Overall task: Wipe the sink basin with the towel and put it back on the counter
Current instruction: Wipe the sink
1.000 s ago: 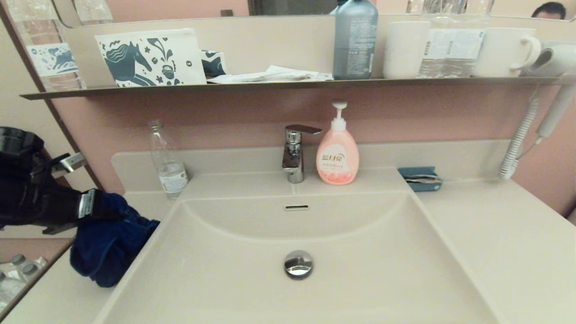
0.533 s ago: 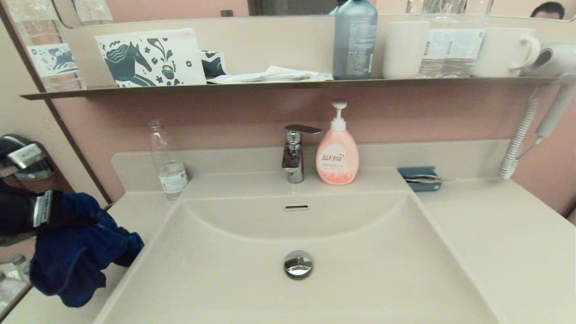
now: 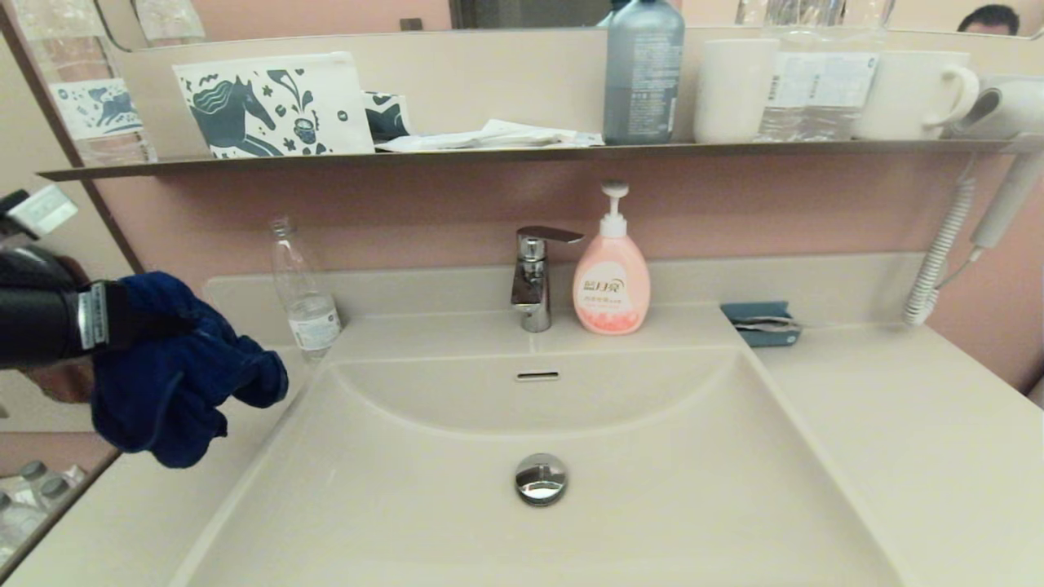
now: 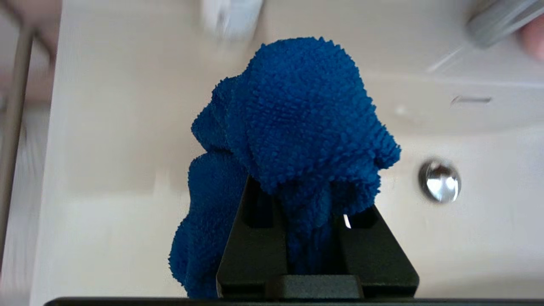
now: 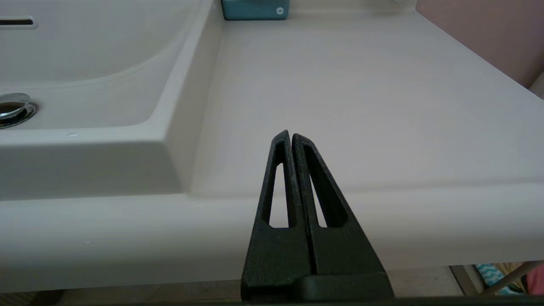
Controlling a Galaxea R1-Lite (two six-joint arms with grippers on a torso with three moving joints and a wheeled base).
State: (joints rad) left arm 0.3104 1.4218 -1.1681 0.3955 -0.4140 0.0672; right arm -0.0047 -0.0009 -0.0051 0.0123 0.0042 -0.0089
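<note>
- The right end effector [image 5: 291, 136] is parked low in front of the bench's front edge, its two black fingers pressed together with nothing between them; it does not show in the head view.
- The bench [image 3: 913, 440] is a smooth cream top that runs around the basin on both sides and ends in a low raised back edge.
- The sink basin [image 3: 652, 522] lies in the middle of the bench, wide and shallow, with sloping walls. Its chrome drain plug [image 3: 540, 478] sits on the basin floor, and the overflow slot [image 3: 537, 376] is cut in the back wall above it.
- The left end effector [image 4: 312, 204] hangs in the air over the bench strip on the left of the basin, pinching a fold of the towel between its fingers.
- The towel [image 3: 175, 375] is dark blue and fluffy. It is bunched and droops from the end effector, clear of the bench and outside the basin, just beside the basin's left rim.
- A clear plastic bottle [image 3: 303, 293] stands upright on the bench behind the towel, near the back edge.
- The chrome faucet [image 3: 534, 281] stands behind the basin, with a pink soap dispenser [image 3: 612, 281] just to its right.
- A small blue box [image 3: 760, 324] lies further right on the bench.
- A thin dark-edged shelf [image 3: 522, 152] on the wall above carries a grey bottle [image 3: 644, 73].
</note>
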